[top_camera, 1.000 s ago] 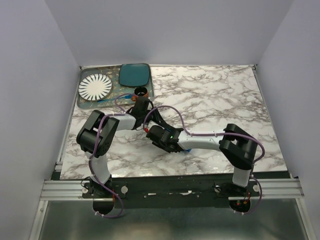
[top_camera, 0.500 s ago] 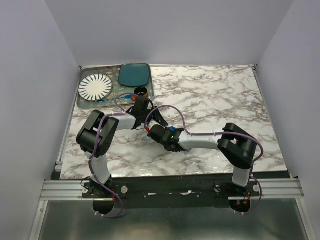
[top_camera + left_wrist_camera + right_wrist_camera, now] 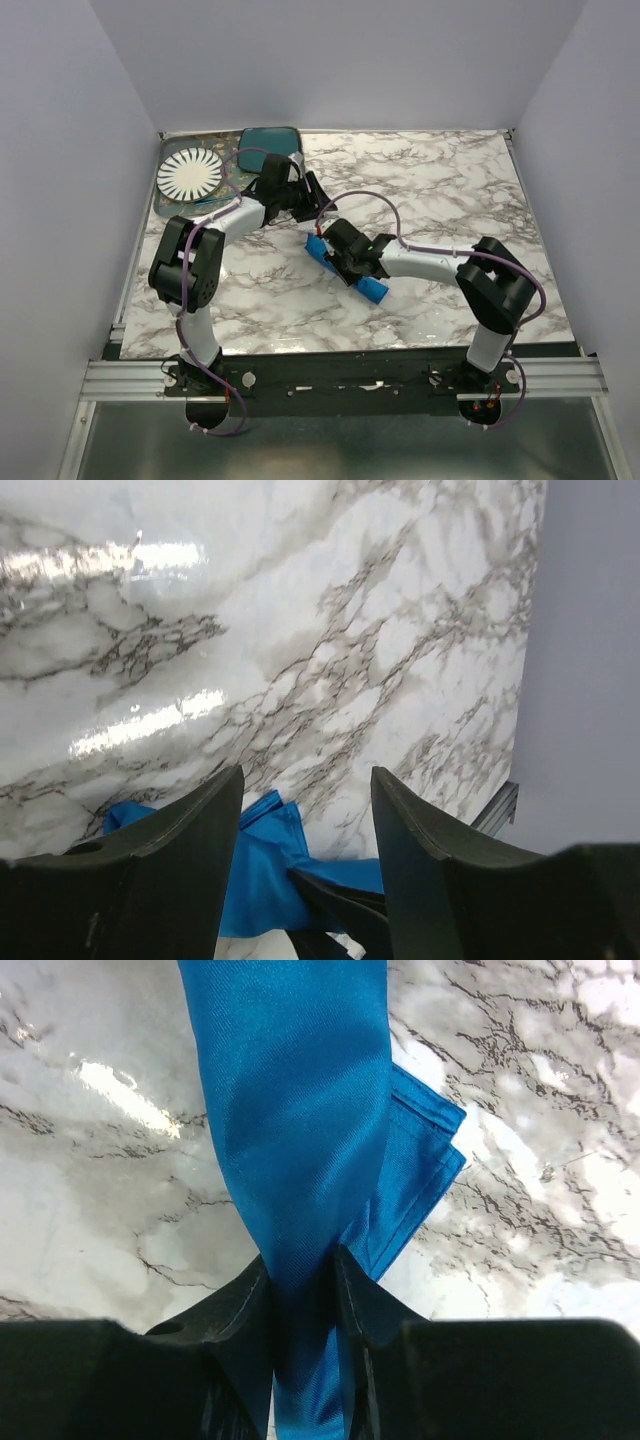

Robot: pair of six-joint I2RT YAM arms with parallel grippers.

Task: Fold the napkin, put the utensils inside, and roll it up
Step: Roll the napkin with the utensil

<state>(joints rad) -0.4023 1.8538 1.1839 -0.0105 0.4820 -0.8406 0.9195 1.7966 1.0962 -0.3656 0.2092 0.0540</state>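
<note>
Napkin, bright blue soft cloth (image 3: 372, 289), lies as a long roll mid marble tabletop (image 3: 430, 190), right claw (image 3: 350, 262) on its middle. Left claw (image 3: 303, 190) sits apart, near tray (image 3: 165, 207) w/ striped white plate (image 3: 190, 175) & dark teal plate (image 3: 268, 148). Purple cable (image 3: 352, 196) arcs close by; snag risk.

Left wrist: left claw (image 3: 306, 780) wide, empty, napkin (image 3: 255, 870) below.

Right wrist: right claw (image 3: 300, 1270) pinched on napkin (image 3: 290, 1110). Roll evenly, keep layers tight. Fork not visible.

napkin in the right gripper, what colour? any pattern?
Plain bright blue napkin, slight sheen, no pattern. Shows best in the right wrist view.
</note>
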